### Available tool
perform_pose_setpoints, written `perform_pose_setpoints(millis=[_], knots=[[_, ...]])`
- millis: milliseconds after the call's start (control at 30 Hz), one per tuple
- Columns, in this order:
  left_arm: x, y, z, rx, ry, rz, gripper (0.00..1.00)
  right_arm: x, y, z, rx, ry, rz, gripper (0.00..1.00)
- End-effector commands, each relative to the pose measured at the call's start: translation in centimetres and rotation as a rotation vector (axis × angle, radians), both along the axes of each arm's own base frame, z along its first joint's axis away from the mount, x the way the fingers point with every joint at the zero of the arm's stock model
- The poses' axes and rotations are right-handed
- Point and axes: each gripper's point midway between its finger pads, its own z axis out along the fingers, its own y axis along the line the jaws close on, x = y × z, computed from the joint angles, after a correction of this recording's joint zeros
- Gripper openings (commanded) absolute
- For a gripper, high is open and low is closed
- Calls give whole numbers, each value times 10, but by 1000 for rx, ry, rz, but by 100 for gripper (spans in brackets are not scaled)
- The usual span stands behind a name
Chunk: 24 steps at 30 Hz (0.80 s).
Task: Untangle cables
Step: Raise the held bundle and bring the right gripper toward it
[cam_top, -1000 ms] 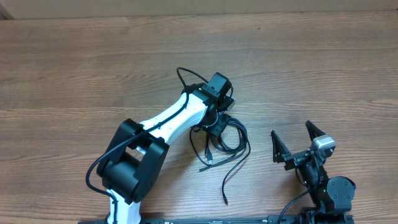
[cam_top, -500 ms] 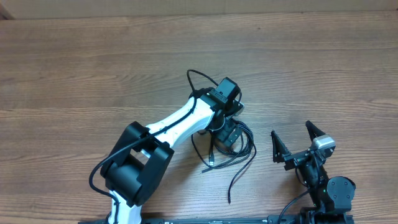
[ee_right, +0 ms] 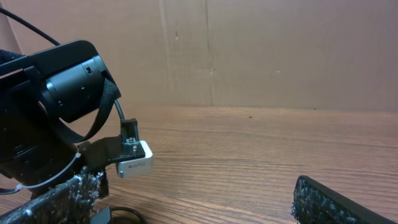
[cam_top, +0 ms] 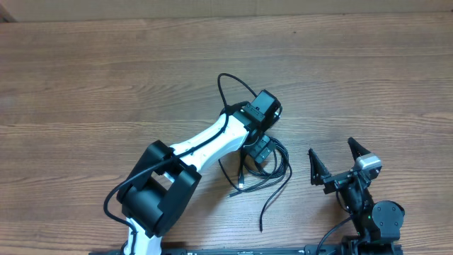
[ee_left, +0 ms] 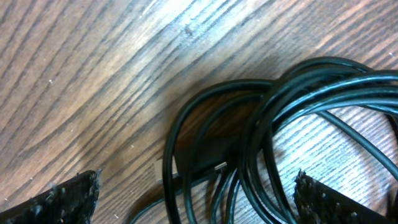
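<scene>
On the overhead view, I am watching the left tool (cam_top: pixel 256 151), at the end of the white-and-black left arm (cam_top: pixel 205 138), hanging directly over the tangle of thin black flexible cables (cam_top: pixel 276 168). The tangle is lying on the brown wood-grain tabletop (cam_top: pixel 106 71) toward the front, between the two arms. A second ago this tool was nearly closed in the bundle. Now its jaws are standing wide and gripping nothing, and the bundle is sitting slightly further right. I am reading that as a short drag and a release, and the loops are looking just as knotted. The right tool (cam_top: pixel 331 161) is waiting open and empty just right of the cables, unchanged.

In the left wrist view, the rough black fingertips (ee_left: pixel 62 202) are sitting at the bottom corners, well apart, with several overlapping loops lying between them on the wood, none pinched.

In the right wrist view, the right fingertips (ee_right: pixel 339 202) are standing spread, holding nothing, and the left arm is filling the left side.
</scene>
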Motion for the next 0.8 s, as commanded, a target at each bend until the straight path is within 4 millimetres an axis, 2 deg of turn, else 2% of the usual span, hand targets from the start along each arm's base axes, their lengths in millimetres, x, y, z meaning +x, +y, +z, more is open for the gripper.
perform_pose_setpoints(millis=[0,233,267,333,367,433,600,667,767], knots=[[-3,-3,-10,40,-7,-36,100,0,2,-3,3,1,9,100],[-6,-1,-16,84,-13,-45,97,0,2,-3,3,1,9,100],[-7,-1,-16,90,-17,-53,91,0,2,-3,3,1,9,100],[-7,-2,-16,90,-17,-52,68,0,2,-3,3,1,9,100],[-7,-2,-16,88,-20,-52,63,0,2,-3,3,1,9,100],[-7,-2,-16,87,-20,-52,48,0,2,-3,3,1,9,100],[-7,-2,-16,88,-20,-52,28,0,2,-3,3,1,9,100],[-6,-2,-16,87,-20,-52,16,0,2,-3,3,1,9,100],[-5,-2,-16,87,-22,-49,11,0,2,-3,3,1,9,100]])
